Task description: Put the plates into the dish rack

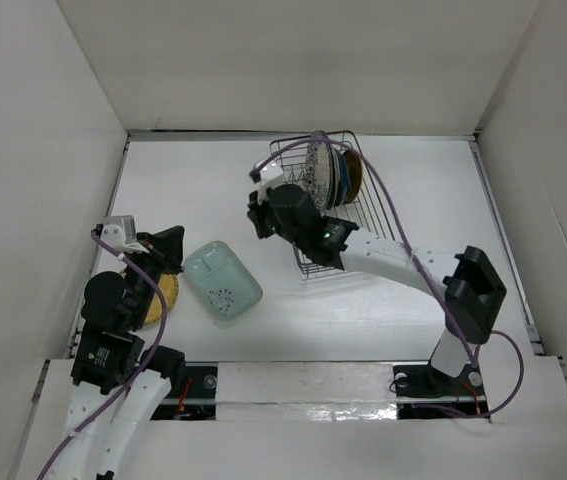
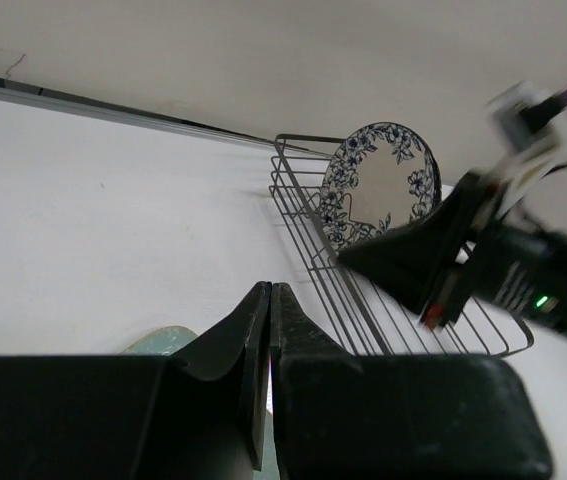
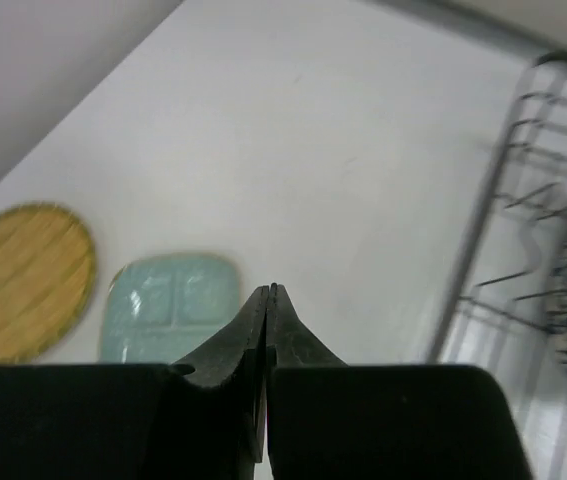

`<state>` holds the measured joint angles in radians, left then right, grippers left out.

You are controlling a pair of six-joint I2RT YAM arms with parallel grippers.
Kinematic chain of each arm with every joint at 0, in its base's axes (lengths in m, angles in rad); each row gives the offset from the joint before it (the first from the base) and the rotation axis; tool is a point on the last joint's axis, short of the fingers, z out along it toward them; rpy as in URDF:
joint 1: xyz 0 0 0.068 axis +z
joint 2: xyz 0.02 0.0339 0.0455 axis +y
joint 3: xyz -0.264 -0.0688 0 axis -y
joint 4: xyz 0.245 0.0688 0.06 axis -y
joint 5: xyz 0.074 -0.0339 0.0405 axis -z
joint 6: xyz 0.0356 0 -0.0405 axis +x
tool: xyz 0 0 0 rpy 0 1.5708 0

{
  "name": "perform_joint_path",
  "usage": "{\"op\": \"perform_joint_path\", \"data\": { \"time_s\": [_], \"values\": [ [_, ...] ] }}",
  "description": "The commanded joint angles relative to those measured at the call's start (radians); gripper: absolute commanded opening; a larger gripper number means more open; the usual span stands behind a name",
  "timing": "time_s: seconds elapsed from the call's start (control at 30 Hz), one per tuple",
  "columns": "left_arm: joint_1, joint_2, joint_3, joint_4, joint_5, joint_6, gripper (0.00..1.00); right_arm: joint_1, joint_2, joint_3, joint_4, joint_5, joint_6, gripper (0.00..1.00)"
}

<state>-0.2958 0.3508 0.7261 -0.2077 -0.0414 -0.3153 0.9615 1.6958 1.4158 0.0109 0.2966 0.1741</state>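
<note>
The right end effector [image 3: 268, 300] is fully closed and empty, poised over the tabletop [image 1: 363, 320] between the dish rack [image 1: 373, 220] and the mint-green plate [image 1: 223, 280]. The left end effector [image 2: 268, 298] is likewise closed and empty, near the yellow plate [image 1: 163, 300]. The floral plate [image 2: 378, 180] stands racked. Judged step: next pickup. It calls for opening the jaws and descending onto a plate rim.
</note>
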Motion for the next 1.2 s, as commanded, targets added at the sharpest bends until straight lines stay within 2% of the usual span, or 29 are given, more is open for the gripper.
{"op": "perform_joint_path", "data": {
  "time_s": [0.0, 0.03, 0.1, 0.13, 0.2, 0.3, 0.43, 0.57, 0.67, 0.8, 0.9, 1.0, 1.03, 1.17],
  "values": [
    [0.007, 0.01, -0.007, 0.039, -0.003, -0.004, 0.0, 0.04, 0.071, -0.037, 0.018, -0.179, 0.053, 0.08],
    [0.007, 0.01, -0.007, 0.039, 0.0, -0.004, 0.0, 0.04, 0.099, -0.037, 0.014, -0.171, 0.065, 0.21],
    [0.007, 0.007, -0.005, 0.036, 0.001, -0.005, 0.02, 0.04, 0.125, -0.029, 0.001, -0.169, 0.08, 0.36],
    [0.007, 0.001, -0.007, 0.036, 0.003, -0.004, 0.05, 0.04, 0.16, -0.017, -0.008, -0.174, 0.085, 0.48],
    [0.007, -0.003, -0.008, 0.036, 0.006, -0.004, 0.12, 0.04, 0.195, 0.021, -0.064, -0.2, 0.091, 0.56],
    [0.007, -0.007, -0.008, 0.033, 0.009, -0.004, 0.16, 0.04, 0.254, 0.04, -0.098, -0.206, 0.117, 0.6],
    [0.007, -0.019, -0.008, 0.034, 0.015, -0.004, 0.18, 0.031, 0.294, 0.032, -0.117, -0.18, 0.166, 0.61],
    [0.007, -0.019, -0.008, 0.037, 0.021, -0.002, 0.2, 0.022, 0.34, 0.026, -0.109, -0.25, 0.177, 0.61],
    [0.007, -0.021, -0.007, 0.037, 0.021, -0.002, 0.21, 0.022, 0.367, 0.019, -0.086, -0.321, 0.186, 0.59],
    [0.007, -0.022, -0.008, 0.039, 0.02, -0.002, 0.21, 0.022, 0.407, 0.041, -0.057, -0.346, 0.206, 0.51],
    [0.007, -0.022, -0.007, 0.039, 0.018, -0.001, 0.21, 0.022, 0.439, 0.057, -0.051, -0.355, 0.219, 0.38],
    [0.007, -0.026, -0.008, 0.039, 0.017, -0.001, 0.21, 0.022, 0.456, 0.06, -0.029, -0.366, 0.244, 0.14],
    [0.007, -0.027, -0.007, 0.039, 0.014, -0.001, 0.21, 0.022, 0.459, 0.06, -0.028, -0.357, 0.255, 0.0],
    [0.007, -0.033, -0.008, 0.036, 0.008, -0.002, 0.21, 0.013, 0.415, 0.041, 0.021, -0.309, 0.274, 0.0]
  ]
}}
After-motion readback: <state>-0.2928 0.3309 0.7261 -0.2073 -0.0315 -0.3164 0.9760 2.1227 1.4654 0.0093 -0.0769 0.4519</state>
